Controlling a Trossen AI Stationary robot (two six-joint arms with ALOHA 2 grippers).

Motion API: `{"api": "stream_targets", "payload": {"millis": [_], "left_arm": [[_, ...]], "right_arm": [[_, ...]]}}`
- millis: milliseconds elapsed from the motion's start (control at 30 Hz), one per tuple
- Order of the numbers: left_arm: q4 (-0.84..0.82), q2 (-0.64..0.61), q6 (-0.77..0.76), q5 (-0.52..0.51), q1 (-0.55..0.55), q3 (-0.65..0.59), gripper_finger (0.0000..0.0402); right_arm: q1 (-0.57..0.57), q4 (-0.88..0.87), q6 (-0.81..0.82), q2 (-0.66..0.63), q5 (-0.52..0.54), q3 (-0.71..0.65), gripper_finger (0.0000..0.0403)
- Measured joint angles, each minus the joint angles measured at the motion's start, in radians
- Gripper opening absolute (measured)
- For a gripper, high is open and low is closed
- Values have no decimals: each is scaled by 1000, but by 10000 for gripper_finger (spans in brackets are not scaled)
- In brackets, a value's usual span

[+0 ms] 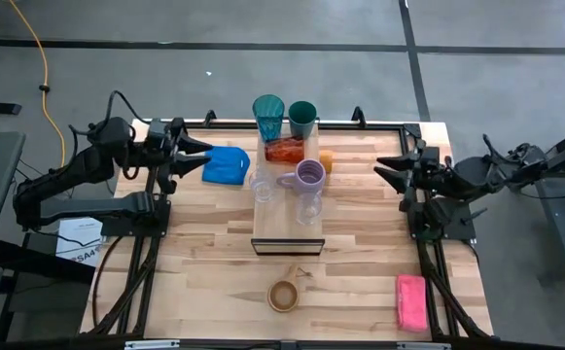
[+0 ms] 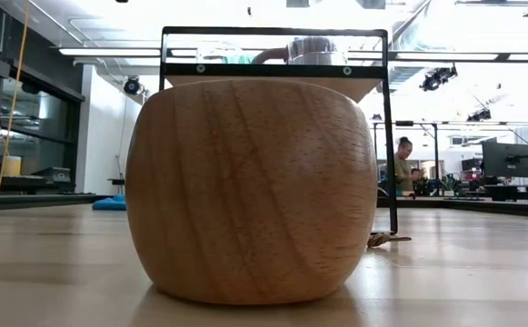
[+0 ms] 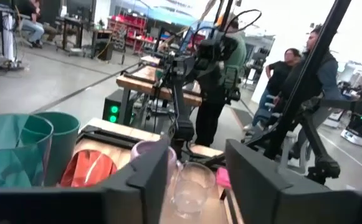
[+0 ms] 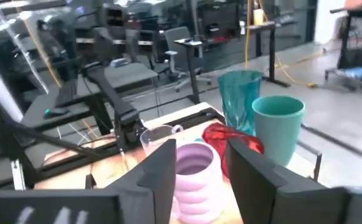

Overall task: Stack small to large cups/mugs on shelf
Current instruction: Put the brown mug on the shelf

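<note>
Fingers: both pairs spread, grasping nothing – left gripper (image 1: 202, 150) and right gripper (image 1: 383, 167) flank our shelf (image 1: 284, 228) | teal tumbler (image 1: 268, 117), red cup (image 1: 284, 150), lavender mug (image 1: 309, 175), clear glass (image 1: 308, 205) crowd between them; tan mug (image 1: 284, 295) sits well apart | risk: we judge a reach clips neighbours, toppling glass.

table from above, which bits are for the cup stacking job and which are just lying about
For the job: shelf, teal tumbler, green cup, red cup, orange cup, lavender mug, two glasses, tan mug.
Lying about: blue cloth, pink sponge.
</note>
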Motion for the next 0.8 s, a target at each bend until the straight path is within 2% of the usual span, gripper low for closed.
{"api": "stream_targets", "payload": {"millis": [100, 167, 200, 500, 700, 800], "left_arm": [[0, -28, -16, 1, 0, 0, 176], [0, -47, -17, 1, 0, 0, 184], [0, -55, -17, 1, 0, 0, 186], [-3, -69, -17, -24, 0, 0, 188], [-2, -67, -31, -39, 0, 0, 188], [-1, -53, -99, -39, -3, 1, 188]], "right_arm": [[-3, -29, 31, 24, 1, 1, 69], [-22, -50, 53, 34, -27, 0, 21], [-36, -57, 61, 36, -52, 0, 12], [-198, -59, 89, 35, -327, 0, 1], [-254, -49, 89, 37, -392, 0, 0], [-256, -49, 89, 33, -397, 0, 0]]}}
